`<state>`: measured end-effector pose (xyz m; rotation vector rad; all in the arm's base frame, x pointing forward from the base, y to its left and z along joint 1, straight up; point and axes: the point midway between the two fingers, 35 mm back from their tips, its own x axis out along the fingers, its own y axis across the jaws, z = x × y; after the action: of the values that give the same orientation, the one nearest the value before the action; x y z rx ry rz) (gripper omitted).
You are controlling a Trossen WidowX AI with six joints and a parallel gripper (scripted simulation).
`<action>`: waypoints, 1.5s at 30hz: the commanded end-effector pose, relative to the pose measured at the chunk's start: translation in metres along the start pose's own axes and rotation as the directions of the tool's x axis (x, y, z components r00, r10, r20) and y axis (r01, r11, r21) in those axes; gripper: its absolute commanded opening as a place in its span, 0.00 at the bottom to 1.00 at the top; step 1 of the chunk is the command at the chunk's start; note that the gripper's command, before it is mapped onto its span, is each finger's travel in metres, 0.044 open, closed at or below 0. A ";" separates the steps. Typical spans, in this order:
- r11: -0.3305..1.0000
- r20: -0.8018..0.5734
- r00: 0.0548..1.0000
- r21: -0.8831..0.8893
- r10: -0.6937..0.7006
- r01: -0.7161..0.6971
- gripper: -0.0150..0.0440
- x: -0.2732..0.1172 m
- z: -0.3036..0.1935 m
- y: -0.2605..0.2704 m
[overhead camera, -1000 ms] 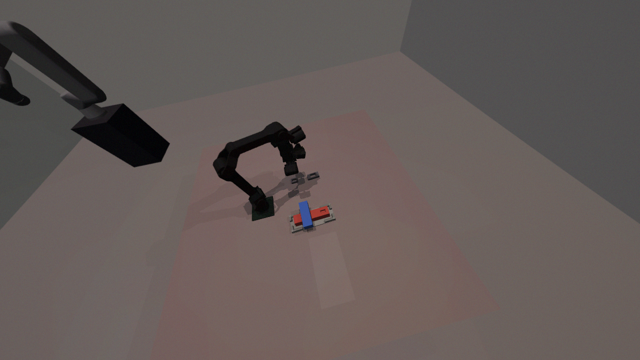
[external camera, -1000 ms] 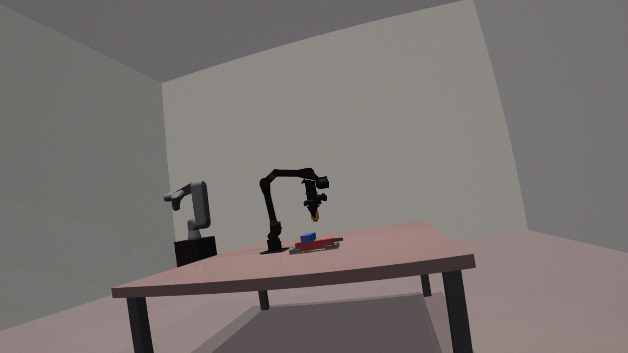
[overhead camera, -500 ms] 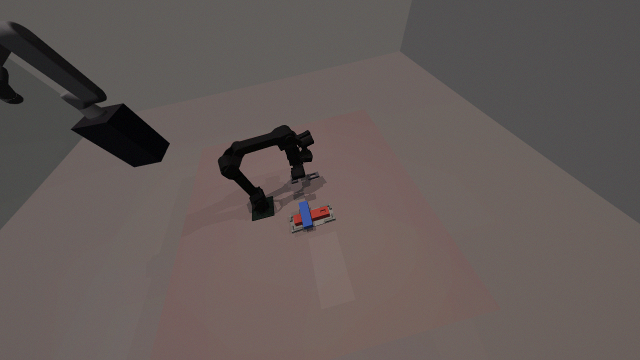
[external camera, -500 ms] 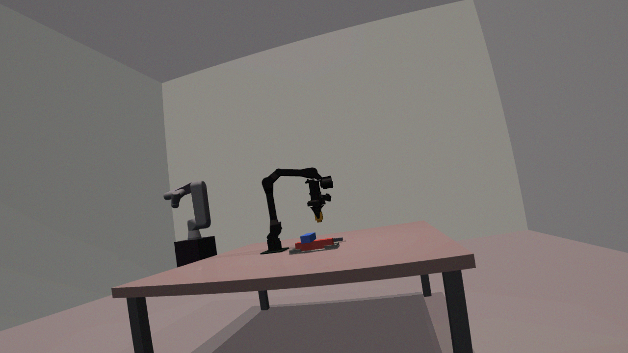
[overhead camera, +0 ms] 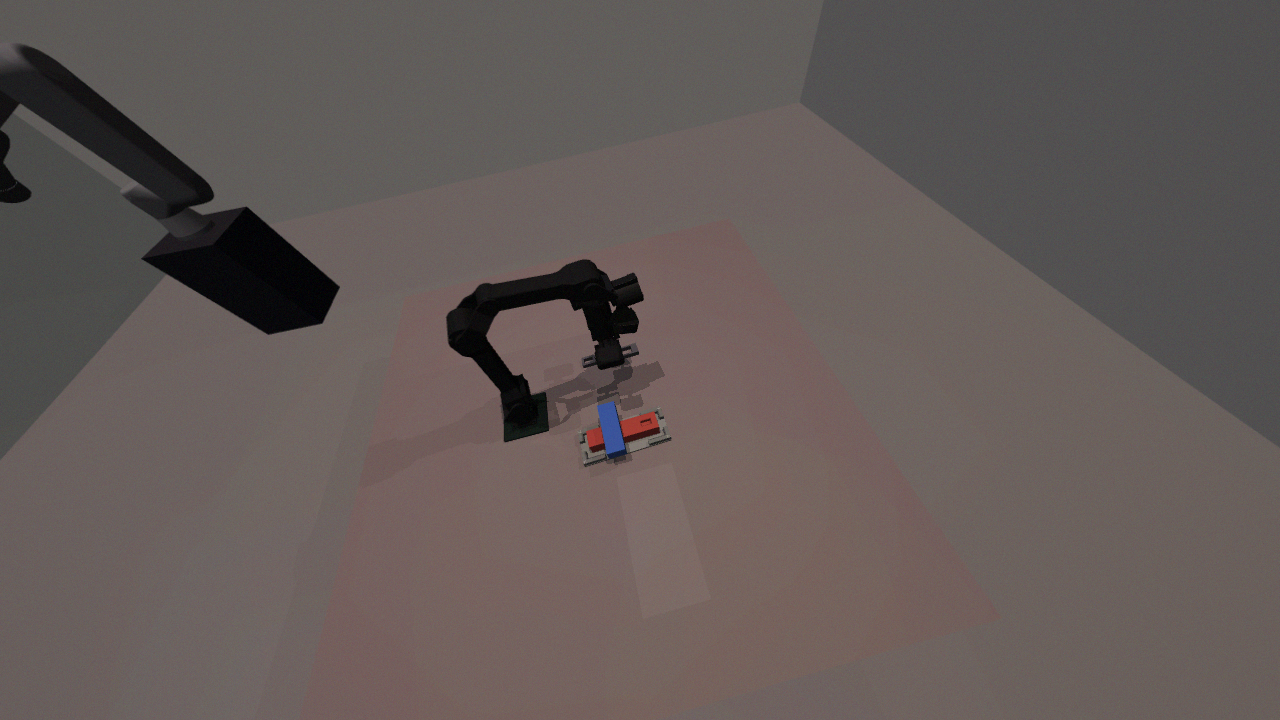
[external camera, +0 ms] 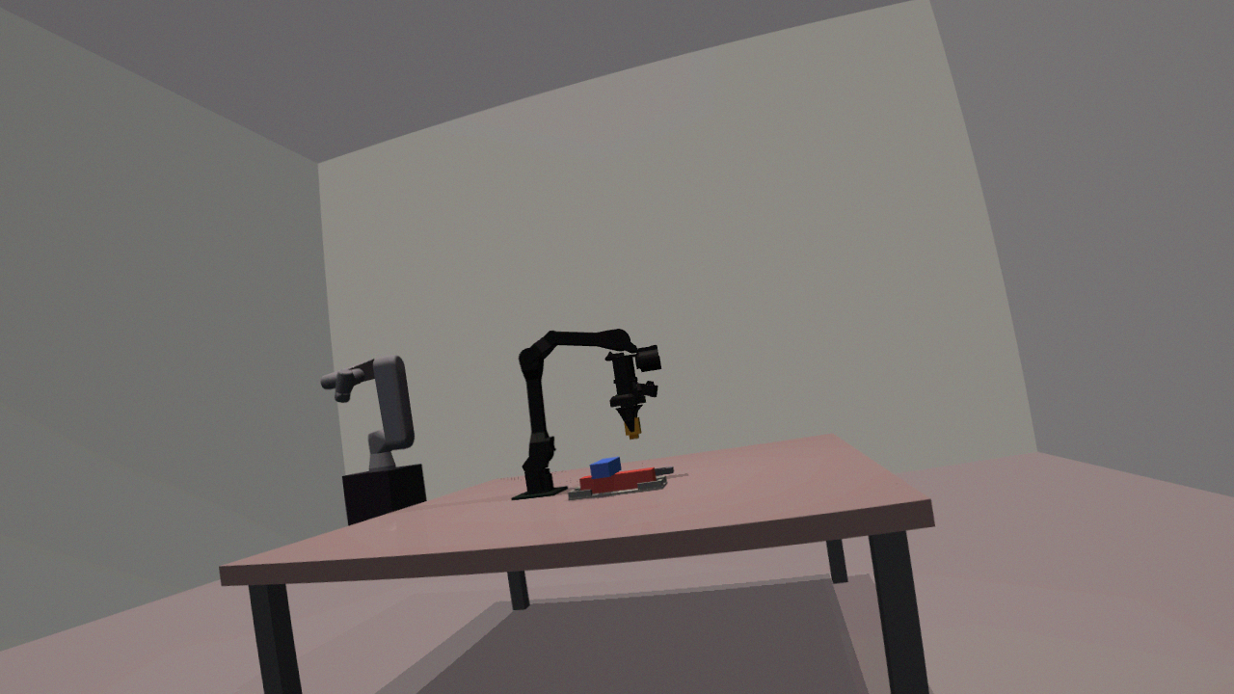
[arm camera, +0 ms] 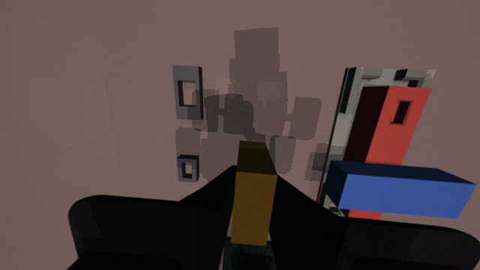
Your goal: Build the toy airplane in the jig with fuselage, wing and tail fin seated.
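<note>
Your gripper (overhead camera: pixel 609 365) (external camera: pixel 632 429) (arm camera: pixel 250 172) is clamped on the yellow tail fin (external camera: pixel 637 425) (arm camera: pixel 253 208), carrying it above the table with its narrow tab (external camera: pixel 633 436) (arm camera: pixel 253 145) pointing down; keep that grip firm, and travel high enough that the tab passes over everything on the jig. Below and to the side, the blue wing (overhead camera: pixel 612 429) (external camera: pixel 604 467) (arm camera: pixel 405 195) lies across the red fuselage (overhead camera: pixel 637 429) (external camera: pixel 633 479) (arm camera: pixel 386 142) and looks seated, though its tab is hidden; the fuselage appears flat in the grey cradle (overhead camera: pixel 663 439) (external camera: pixel 579 494) (arm camera: pixel 340 131), and its tail socket (overhead camera: pixel 645 420) (arm camera: pixel 402 112) is open.

That socket is your target; bring the fin over it, turn the tab to match the slot's long direction, and centre it before lowering; go down straight and slowly, since an off-centre tab could catch the rim or shove the fuselage; give the wing room as your fingers descend; release only once the fin sits down on the fuselage, then lift straight away.

To the left of the cradle in your wrist view stand two grey frames, a larger one (overhead camera: pixel 631 348) (arm camera: pixel 187 112) and a smaller one (overhead camera: pixel 588 361) (arm camera: pixel 180 169); neither needs touching now.
</note>
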<state>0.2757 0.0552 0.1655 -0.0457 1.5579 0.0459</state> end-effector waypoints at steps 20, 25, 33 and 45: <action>1.000 0.007 1.000 -0.009 -0.005 0.005 0.25 0.010 0.029 -0.058; 1.000 0.007 1.000 -0.010 -0.006 0.006 0.25 0.012 0.033 -0.072; 1.000 0.007 1.000 -0.007 -0.008 0.008 0.25 0.017 0.038 -0.096; 1.000 0.006 1.000 -0.009 -0.010 0.010 0.25 0.024 0.042 -0.132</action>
<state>0.3228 -0.0661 0.1424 -0.0532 1.5571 0.0452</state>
